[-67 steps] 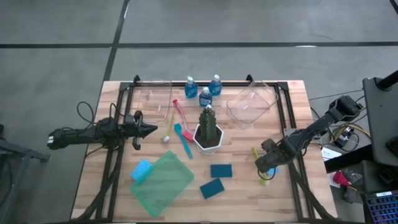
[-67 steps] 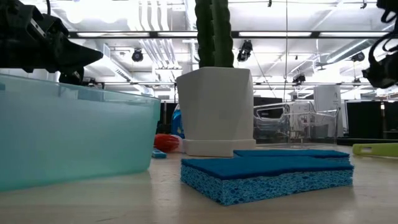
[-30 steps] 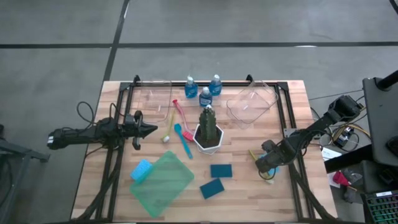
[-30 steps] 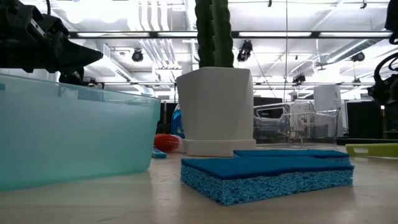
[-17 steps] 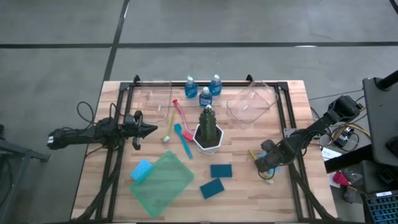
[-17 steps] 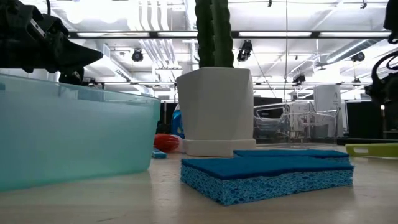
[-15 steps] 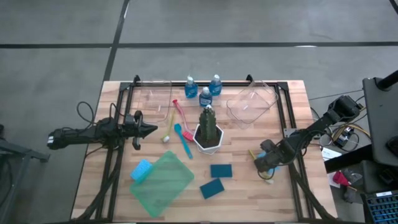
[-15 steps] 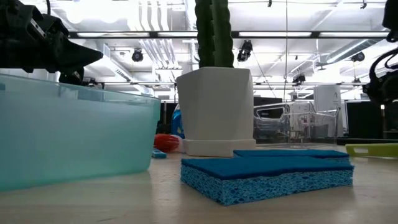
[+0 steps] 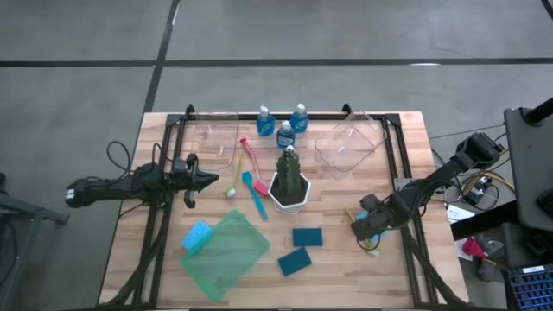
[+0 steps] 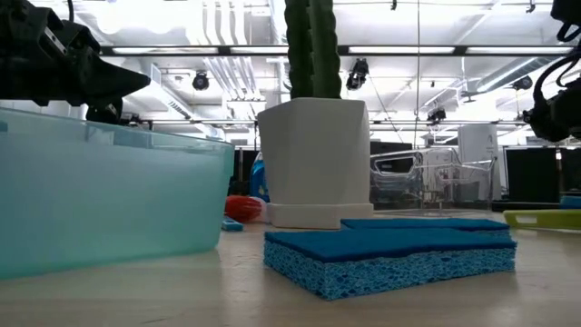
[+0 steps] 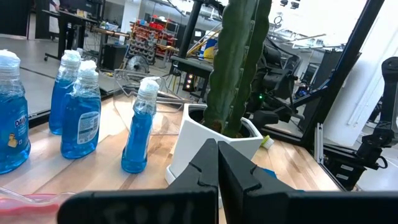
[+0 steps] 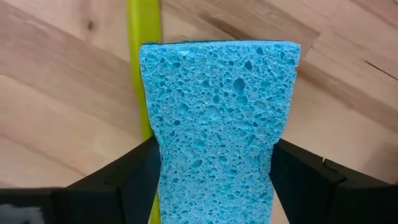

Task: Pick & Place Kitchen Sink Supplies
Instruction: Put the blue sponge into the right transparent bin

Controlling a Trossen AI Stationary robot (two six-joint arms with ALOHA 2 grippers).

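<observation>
Sponge [image 12: 217, 118], light blue, right wrist view: was clamped at the waist by right end effector [image 12: 217, 169], just above lime brush [image 12: 144, 62]. Probably best lifted straight up before swinging, to avoid dragging that brush.

High view: was low over table's [image 9: 337, 268] right front; cactus pot [image 9: 289, 194] and clear tub [image 9: 348, 144] close together. Left end effector [image 9: 207, 180] parked left, pinched together.
</observation>
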